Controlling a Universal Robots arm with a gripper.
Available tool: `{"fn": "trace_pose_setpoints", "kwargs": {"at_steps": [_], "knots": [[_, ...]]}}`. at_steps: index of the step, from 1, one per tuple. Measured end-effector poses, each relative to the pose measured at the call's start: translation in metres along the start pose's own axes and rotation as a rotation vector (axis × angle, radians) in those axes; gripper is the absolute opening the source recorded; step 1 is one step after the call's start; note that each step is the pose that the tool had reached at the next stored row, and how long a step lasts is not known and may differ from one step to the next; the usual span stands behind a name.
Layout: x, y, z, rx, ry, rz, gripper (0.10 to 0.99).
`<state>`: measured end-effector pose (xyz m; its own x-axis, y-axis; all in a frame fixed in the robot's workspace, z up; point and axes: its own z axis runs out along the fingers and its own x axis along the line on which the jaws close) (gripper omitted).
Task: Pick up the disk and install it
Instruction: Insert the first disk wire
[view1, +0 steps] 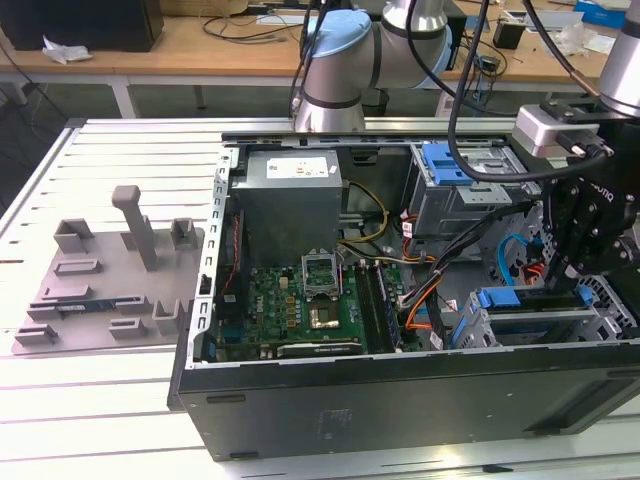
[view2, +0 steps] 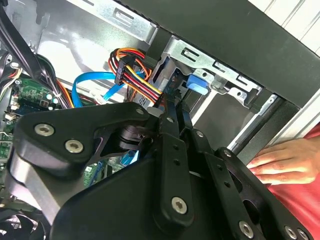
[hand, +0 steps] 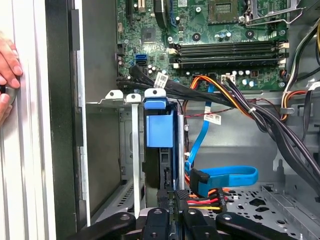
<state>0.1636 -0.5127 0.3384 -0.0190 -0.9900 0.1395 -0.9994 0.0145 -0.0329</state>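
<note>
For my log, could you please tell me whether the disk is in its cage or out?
In: the disk stands between the cage walls; depth, cannot tell.

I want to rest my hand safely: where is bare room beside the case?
The slatted table is bare around the grey fixture, at the exterior view's left. Inside the case, cables crowd the space by the drive cage.

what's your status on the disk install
gripper down at the drive cage. disk on edge in the cage. cable bundle close beside it; a hand just outside the case wall.
</note>
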Motion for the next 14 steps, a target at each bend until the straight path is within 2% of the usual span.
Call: {"fn": "trace_pose_setpoints", "kwargs": {"at_steps": [14], "knots": [[-0.0007,0.0002,0.0055,0.003,0.0001,-0.017,0.169]]}}
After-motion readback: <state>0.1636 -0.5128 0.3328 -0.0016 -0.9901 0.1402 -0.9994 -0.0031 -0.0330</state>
